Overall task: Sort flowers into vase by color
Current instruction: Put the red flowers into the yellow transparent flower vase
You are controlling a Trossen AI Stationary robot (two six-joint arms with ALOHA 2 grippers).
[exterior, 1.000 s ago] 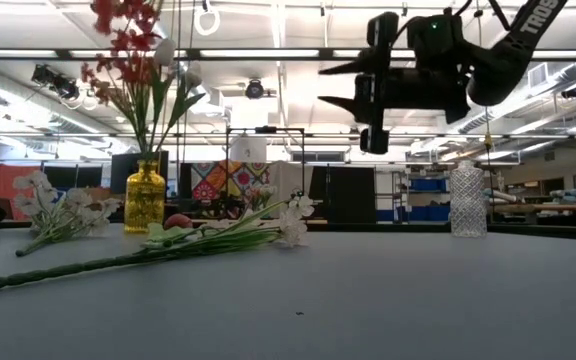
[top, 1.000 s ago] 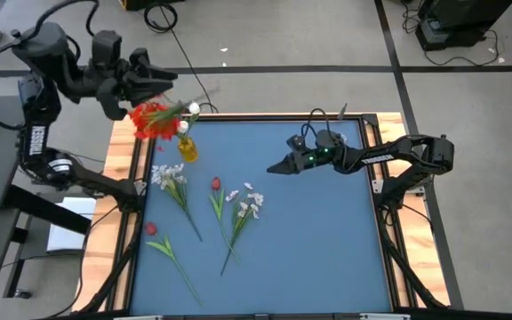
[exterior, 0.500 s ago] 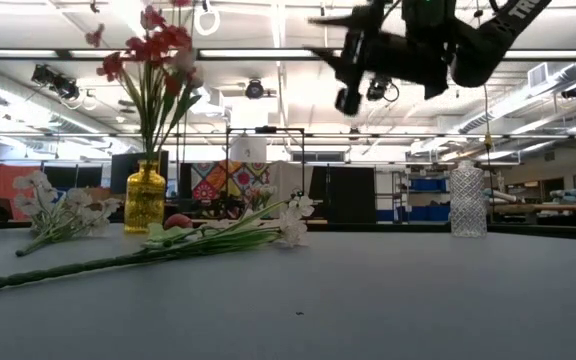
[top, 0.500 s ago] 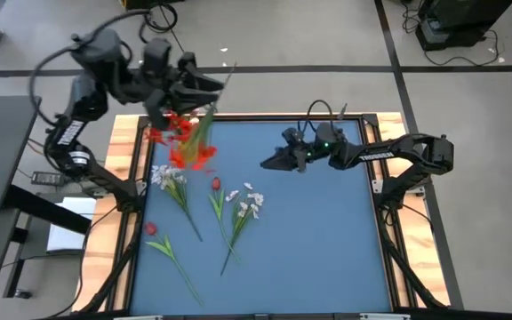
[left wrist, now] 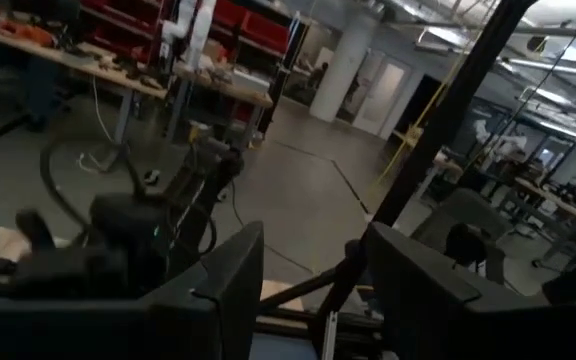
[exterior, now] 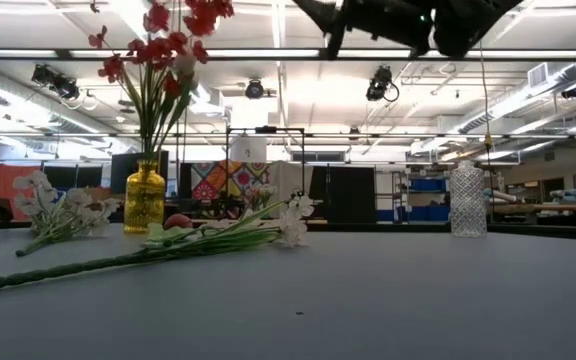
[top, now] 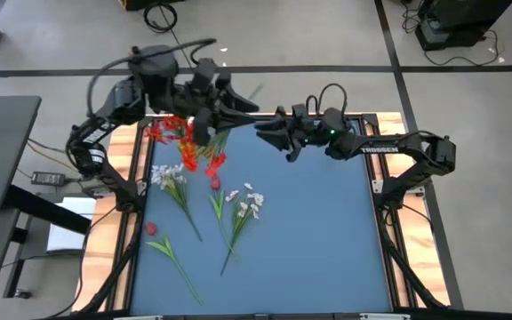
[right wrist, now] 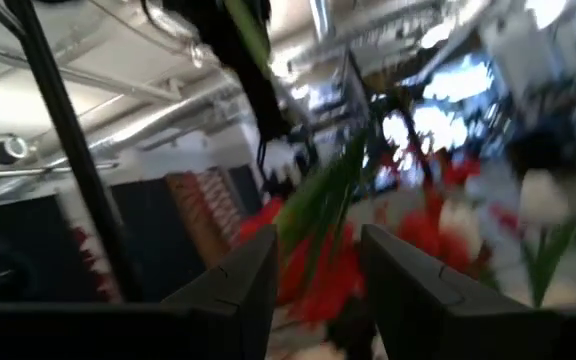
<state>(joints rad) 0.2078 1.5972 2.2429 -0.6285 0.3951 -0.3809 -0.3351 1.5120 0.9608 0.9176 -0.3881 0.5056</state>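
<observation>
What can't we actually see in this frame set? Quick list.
- Yellow vase: shows in the low view; in the high view the left arm and red flowers cover it.
- Left gripper: whether it holds a stem; high view too small, left wrist view shows none.
- Right gripper: cut off by the low view's top edge.
- Right wrist view: blooms motion-blurred.

Big open robotics lab/workshop: ceiling strip lights (exterior: pixel 268 53), workbenches (left wrist: pixel 118 75), concrete floor w/ loose cables (top: pixel 163 15), exposed ducts overhead.

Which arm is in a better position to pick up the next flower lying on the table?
Probably the right gripper: its fingers are open. The left gripper is above the red flowers in the yellow vase.
</observation>
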